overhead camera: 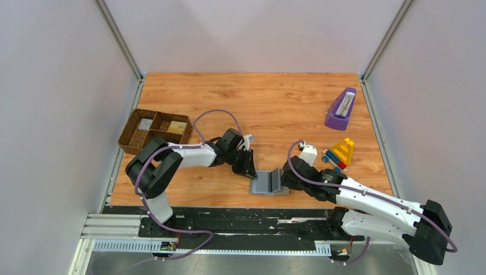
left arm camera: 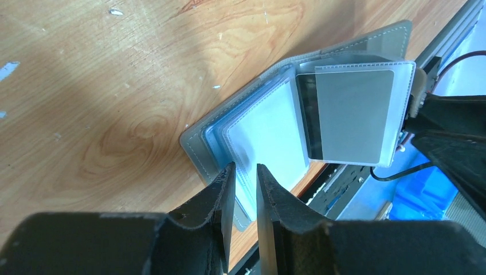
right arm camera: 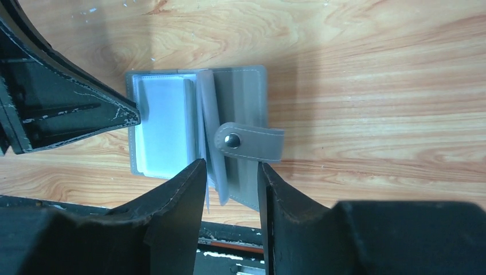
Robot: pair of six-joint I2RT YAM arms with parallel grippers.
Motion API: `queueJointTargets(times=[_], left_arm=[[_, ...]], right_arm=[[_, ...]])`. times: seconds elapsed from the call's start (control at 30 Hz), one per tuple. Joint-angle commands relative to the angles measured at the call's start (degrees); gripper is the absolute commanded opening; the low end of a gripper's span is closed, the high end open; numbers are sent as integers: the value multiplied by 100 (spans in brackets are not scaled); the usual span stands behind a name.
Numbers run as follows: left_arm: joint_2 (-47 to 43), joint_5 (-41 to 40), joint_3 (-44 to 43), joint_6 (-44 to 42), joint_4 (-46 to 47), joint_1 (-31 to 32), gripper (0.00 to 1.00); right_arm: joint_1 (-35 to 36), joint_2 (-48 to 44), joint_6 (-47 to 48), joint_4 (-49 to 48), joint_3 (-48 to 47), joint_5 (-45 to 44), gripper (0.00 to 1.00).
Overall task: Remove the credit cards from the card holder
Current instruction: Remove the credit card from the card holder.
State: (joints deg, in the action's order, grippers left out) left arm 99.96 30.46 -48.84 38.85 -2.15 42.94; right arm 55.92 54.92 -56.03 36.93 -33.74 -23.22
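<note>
Two robot arms reach toward one card holder [overhead camera: 270,183]. It lies open on the wooden table [overhead camera: 275,103], close to the near edge, between the two grippers.

The left gripper [left arm camera: 245,169] is at the holder's left side. Its jaws have only a thin gap between them. They sit right over the edge of a clear pocket with a white card [left arm camera: 269,132] in it. I cannot tell if they pinch anything.

The right gripper [right arm camera: 232,169] is at the holder's right side. Its jaws are apart. A clear page [right arm camera: 208,109] stands up on its edge between them, next to the grey cover. From the left wrist, that page shows a grey card [left arm camera: 352,114] with a dark stripe inside it. A grey strap [right arm camera: 249,143] with a metal snap lies across the right cover.

Well off to the left sits a brown tray [overhead camera: 129,134]. A pale card [overhead camera: 145,124] and a tan card [overhead camera: 179,126] lie in it. On the right side of the table are a purple box [overhead camera: 341,109] and a toy [overhead camera: 340,153] made of bright blocks.
</note>
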Motion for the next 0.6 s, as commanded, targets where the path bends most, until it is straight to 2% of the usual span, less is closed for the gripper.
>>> queueJointTargets(times=[0.0, 0.2, 0.4, 0.57], left_arm=[[-243, -297, -150, -195, -267, 59, 28], [-384, -383, -348, -209, -486, 142, 28], [-294, -379, -475, -191, -512, 238, 28], [-262, -424, -499, -186, -530, 263, 28]], right_arm=[[-37, -219, 72, 297, -412, -130, 38], [-37, -16, 330, 244, -865, 238, 34], [-36, 287, 820, -728, -1078, 1253, 31], [-43, 854, 821, -971, -1034, 1267, 30]])
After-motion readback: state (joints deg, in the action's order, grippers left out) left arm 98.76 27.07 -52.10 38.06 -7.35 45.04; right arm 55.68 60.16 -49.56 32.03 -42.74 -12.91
